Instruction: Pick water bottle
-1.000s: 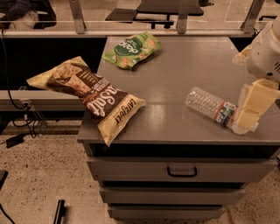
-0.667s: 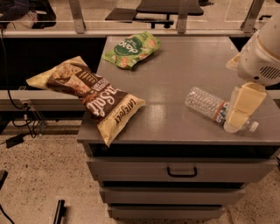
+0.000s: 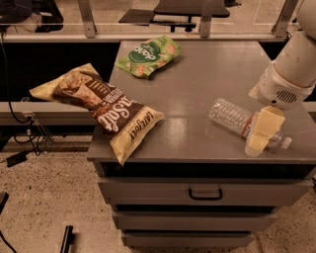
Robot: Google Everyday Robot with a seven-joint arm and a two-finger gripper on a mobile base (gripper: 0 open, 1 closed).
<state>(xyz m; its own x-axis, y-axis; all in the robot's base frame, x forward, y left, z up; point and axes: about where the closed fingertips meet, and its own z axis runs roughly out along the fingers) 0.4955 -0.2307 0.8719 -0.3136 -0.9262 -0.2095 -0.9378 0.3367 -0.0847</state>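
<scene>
The water bottle [image 3: 230,114] is clear ribbed plastic and lies on its side near the front right of the grey cabinet top [image 3: 197,84]. Its white cap [image 3: 285,143] points right, toward the front right corner. My gripper [image 3: 258,142] hangs from the white arm [image 3: 291,69] at the right. It is down over the bottle's label and hides that part. I cannot tell whether it touches the bottle.
A brown and yellow chip bag [image 3: 106,111] lies across the cabinet's left front edge, overhanging it. A green snack bag [image 3: 148,54] lies at the back left. Drawers [image 3: 205,193] are below the top. A rail and a chair [image 3: 192,10] stand behind.
My gripper has moved left and down, from over the bottle's cap end to over its label. The bottle and bags have not moved.
</scene>
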